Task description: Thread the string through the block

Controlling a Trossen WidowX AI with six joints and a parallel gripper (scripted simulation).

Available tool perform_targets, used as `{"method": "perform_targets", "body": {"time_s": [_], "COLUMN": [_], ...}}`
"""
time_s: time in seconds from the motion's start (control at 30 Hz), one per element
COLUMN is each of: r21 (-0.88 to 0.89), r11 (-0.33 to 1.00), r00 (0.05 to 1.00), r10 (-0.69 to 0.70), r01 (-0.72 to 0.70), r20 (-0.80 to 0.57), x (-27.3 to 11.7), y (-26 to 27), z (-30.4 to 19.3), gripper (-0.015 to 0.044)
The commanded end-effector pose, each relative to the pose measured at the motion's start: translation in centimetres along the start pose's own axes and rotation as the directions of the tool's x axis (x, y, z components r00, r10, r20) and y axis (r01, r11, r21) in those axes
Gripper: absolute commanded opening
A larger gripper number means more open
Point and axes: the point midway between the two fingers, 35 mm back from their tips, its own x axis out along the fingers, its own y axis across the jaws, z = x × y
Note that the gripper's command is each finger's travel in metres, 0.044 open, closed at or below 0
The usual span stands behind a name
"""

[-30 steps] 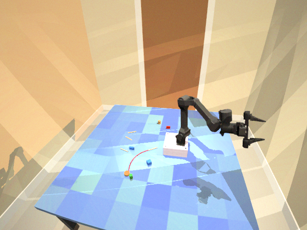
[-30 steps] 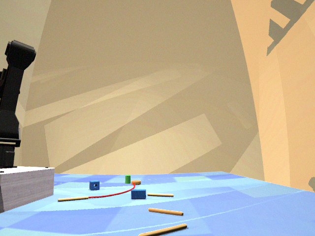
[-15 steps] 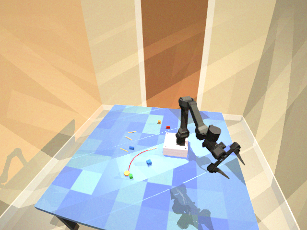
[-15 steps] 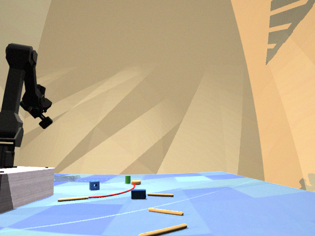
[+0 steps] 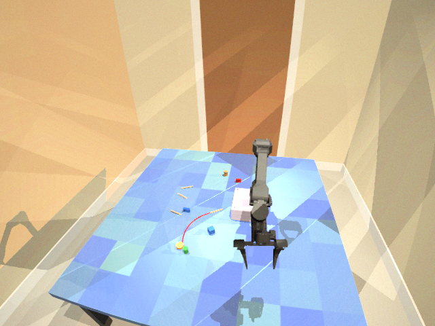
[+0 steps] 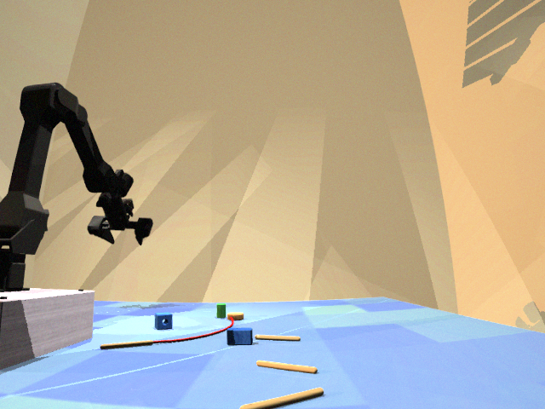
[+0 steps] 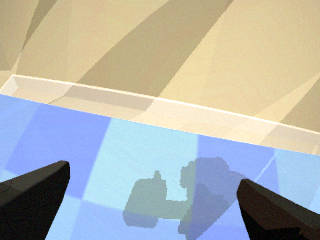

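Observation:
The blue block with a hole [image 5: 211, 230] [image 6: 163, 321] sits on the table; its hole shows in the exterior view. The round yellow-orange button [image 5: 179, 245] [image 6: 236, 315] lies further left in the top view. A red string [image 5: 189, 223] [image 6: 193, 337] curves from it to the thin wooden stick [image 5: 216, 210] [image 6: 126, 345], which lies flat near the robot's white base. My gripper [image 5: 260, 268] [image 6: 127, 243] [image 7: 156, 182] is wide open and empty, high above the table, to the right of the block in the top view. The wrist view shows neither block nor stick.
Three loose sticks [image 5: 187, 187] [image 5: 182, 195] [image 5: 175, 212] and a solid blue box [image 5: 186, 209] [image 6: 239, 336] lie beyond the string. A green cylinder [image 5: 185, 250] [image 6: 221, 310] stands beside the button. A red piece [image 5: 238, 180] and an orange piece [image 5: 225, 173] are behind the white base [image 5: 240, 214] [image 6: 65, 321].

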Motion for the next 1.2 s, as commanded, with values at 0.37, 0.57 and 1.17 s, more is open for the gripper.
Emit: {"method": "perform_targets", "body": {"time_s": [0.37, 0.57, 1.17], "r21": [-0.416, -0.410, -0.337], "r11": [0.910, 0.880, 0.846], "r00": [0.800, 0.643, 0.549], "r10": [-0.248, -0.172, -0.064], "r01": [-0.002, -0.241, -0.414], "r20": [-0.547, -0.747, -0.834], "x": [-6.2, -12.3, -16.5], "y": [-18.1, -21.7, -22.2], "z": [-14.6, -21.5, -25.5], "gripper": [0.0440, 0.0440, 0.0387]}}
